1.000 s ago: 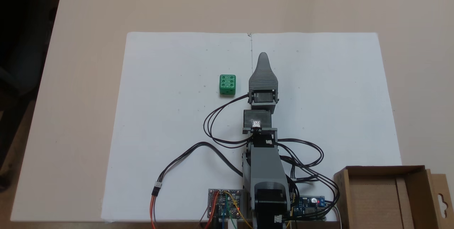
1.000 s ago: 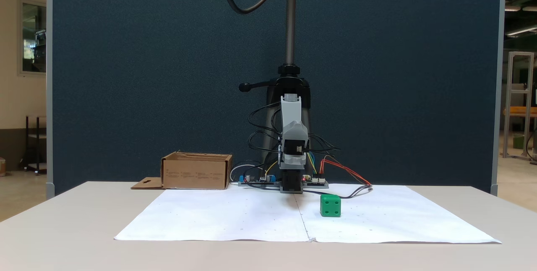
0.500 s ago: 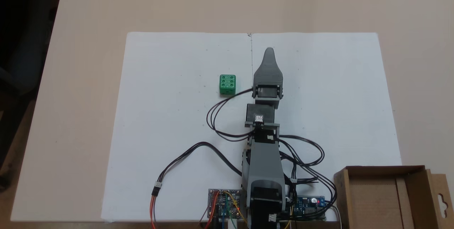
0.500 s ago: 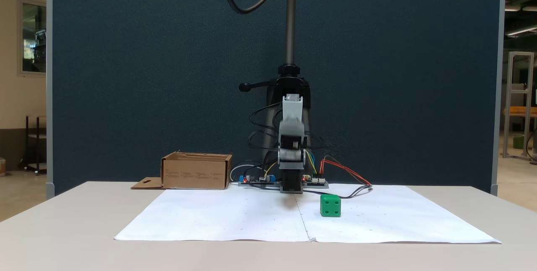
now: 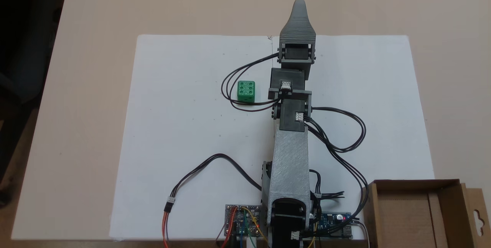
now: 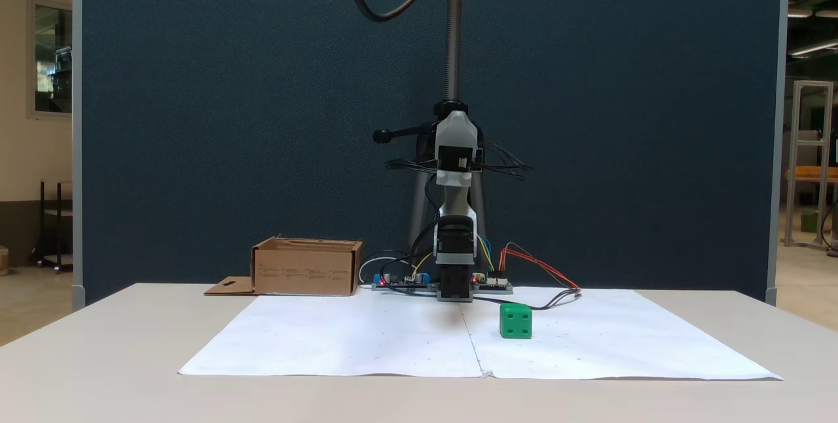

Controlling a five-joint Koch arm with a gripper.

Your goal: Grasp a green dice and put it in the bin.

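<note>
Nearest the front camera you had the white paper sheet (image 6: 366,338) on the beige table (image 6: 98,357), and on it the small bright green plastic dice (image 6: 515,321) with sunken round pips, sitting flat, six up in the top-down fixed view (image 5: 246,91), untouched. It looked light, rigid and smooth, so likely a bit slippery; my read: take it across two opposite flat side faces, square on, not corner to corner, or it may twist out. Behind it stood the grey printed arm (image 5: 288,163), stretched up and out, its gripper (image 5: 299,4) raised high above the table past the sheet's far edge in the top-down view, well apart from the dice and off to its right there. Only one tapered tip showed, jaws stacked one behind the other, so you couldn't tell whether they were parted or closed; nothing seen held. Further back sat the brown corrugated cardboard box (image 6: 306,267) (image 5: 414,209) with low walls and keyhole-cut flap, beside the arm's base, empty as far as seen. Grasp not yet begun.
</note>
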